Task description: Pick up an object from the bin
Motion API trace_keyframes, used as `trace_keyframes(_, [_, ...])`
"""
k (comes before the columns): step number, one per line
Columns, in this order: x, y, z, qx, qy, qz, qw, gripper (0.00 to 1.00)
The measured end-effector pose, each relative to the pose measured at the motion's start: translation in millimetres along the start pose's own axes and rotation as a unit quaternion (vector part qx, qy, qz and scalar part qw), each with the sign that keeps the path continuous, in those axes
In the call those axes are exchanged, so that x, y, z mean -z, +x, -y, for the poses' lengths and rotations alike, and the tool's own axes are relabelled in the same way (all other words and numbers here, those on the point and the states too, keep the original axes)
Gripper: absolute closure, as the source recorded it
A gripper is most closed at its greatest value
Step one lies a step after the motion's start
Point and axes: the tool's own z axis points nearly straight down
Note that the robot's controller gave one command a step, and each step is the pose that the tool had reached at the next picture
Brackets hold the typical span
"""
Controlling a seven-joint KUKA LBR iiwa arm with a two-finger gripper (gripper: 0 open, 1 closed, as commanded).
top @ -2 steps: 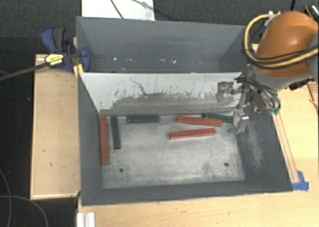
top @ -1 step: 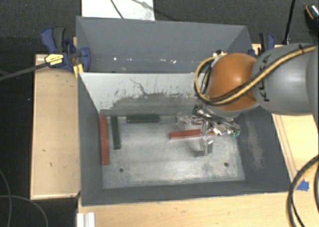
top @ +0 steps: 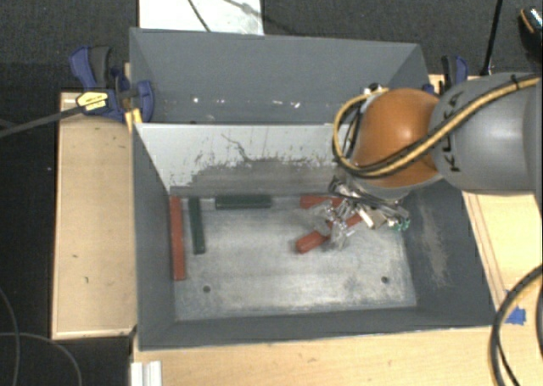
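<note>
Showing wear, the grey metal bin (top: 280, 287) is lying with its floor scratched and scuffed pale, its sloped walls are rising on every side, and dark carpet (top: 51, 2) is spreading out beyond it. Five loose things are resting on that floor: three red and two dark green. A long red bar (top: 178, 238) is lying along the wall at 9 o'clock. One dark green bar (top: 197, 226) is lying just beside it and parallel to it. The other dark green bar (top: 243, 203) is lying crosswise by the back wall at 11 o'clock. A small red piece (top: 312, 202) is sitting by the back wall at 1 o'clock. The grey arm (top: 501, 142), with its orange cover (top: 397, 134) and looped cables, is reaching in from 3 o'clock. It is holding the pincer (top: 341, 228) low over the floor at about 2 o'clock from the middle. A short red block (top: 309, 243) is lying just off the middle of the floor, with its long axis running from 8 o'clock to 2 o'clock. Its 2 o'clock end is pointing into the pincer and looks to be touching it. Whether the pincer is spread, pressed together or pinching the block cannot be told.
</note>
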Motion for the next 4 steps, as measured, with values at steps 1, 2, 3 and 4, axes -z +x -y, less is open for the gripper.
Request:
trace_keyframes(1, [0.4, -0.3, 0.2, 0.0, 0.0, 0.0005, 1.0, 0.0])
trace_keyframes(2, [0.1, -0.1, 0.1, 0.0, 0.0, 0.0001, 1.0, 1.0])
trace_keyframes(3, [144.3, -15.6, -35.9, 0.024, 0.002, 0.0044, 0.9997, 1.0])
trace_keyframes(4, [143.1, 14.7, -39.3, 0.028, 0.0, -0.0005, 0.9996, 1.0])
